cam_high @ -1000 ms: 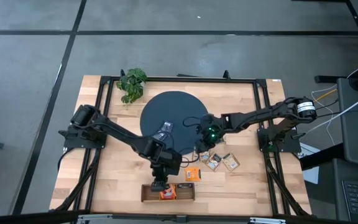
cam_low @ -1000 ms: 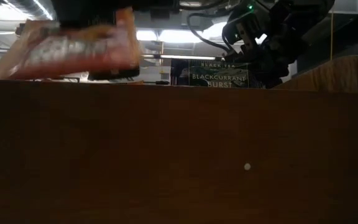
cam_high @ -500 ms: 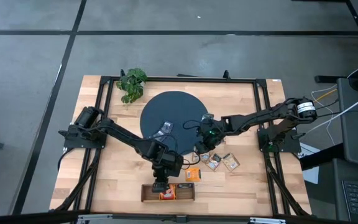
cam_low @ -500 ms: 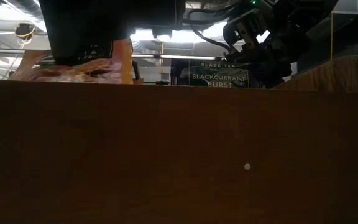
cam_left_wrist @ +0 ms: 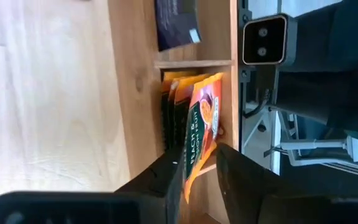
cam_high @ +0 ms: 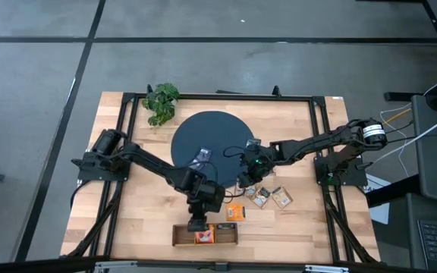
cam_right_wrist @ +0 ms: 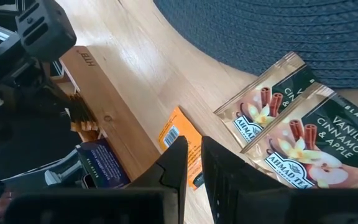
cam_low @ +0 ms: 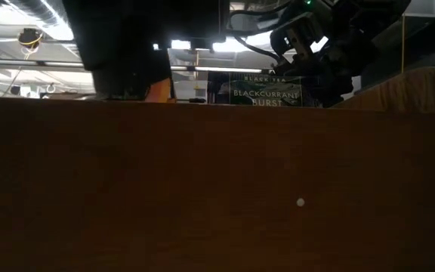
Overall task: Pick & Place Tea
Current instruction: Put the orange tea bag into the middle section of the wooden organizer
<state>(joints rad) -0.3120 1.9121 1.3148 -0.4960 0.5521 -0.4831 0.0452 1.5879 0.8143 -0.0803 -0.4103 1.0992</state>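
My left gripper (cam_high: 196,226) reaches down into the middle compartment of the wooden tray (cam_high: 230,236) at the table's near edge and is opening to let go of an orange sachet (cam_left_wrist: 201,121). More orange sachets (cam_left_wrist: 169,106) stand beside it, and a blue one (cam_left_wrist: 176,22) lies in the adjoining compartment. In the low view the tray's wall (cam_low: 217,189) hides all but a sliver of the sachet (cam_low: 159,91). My right gripper (cam_high: 243,178) hovers slightly open at the near edge of the dark mat (cam_high: 211,133), over an orange sachet (cam_right_wrist: 180,138) and two beige ones (cam_right_wrist: 272,106) lying flat on the table. My left gripper is releasing the upper edge of the orange sachet from between its two fingers, coming from above and pointing down into the tray. The sachet stands on edge inside the middle compartment, next to the other orange sachets.
A leafy plant (cam_high: 161,102) stands at the far left corner. Two sachets (cam_high: 201,157) lie on the mat. Loose sachets lie on the table between mat and tray: orange (cam_high: 236,212), beige (cam_high: 281,198). A blackcurrant sachet (cam_low: 266,91) stands behind the tray wall.
My left gripper has gone down into the tray with the orange sachet. In the low view the sachet was held flat above the wall a second ago; now it has sunk behind it, with only a sliver showing.
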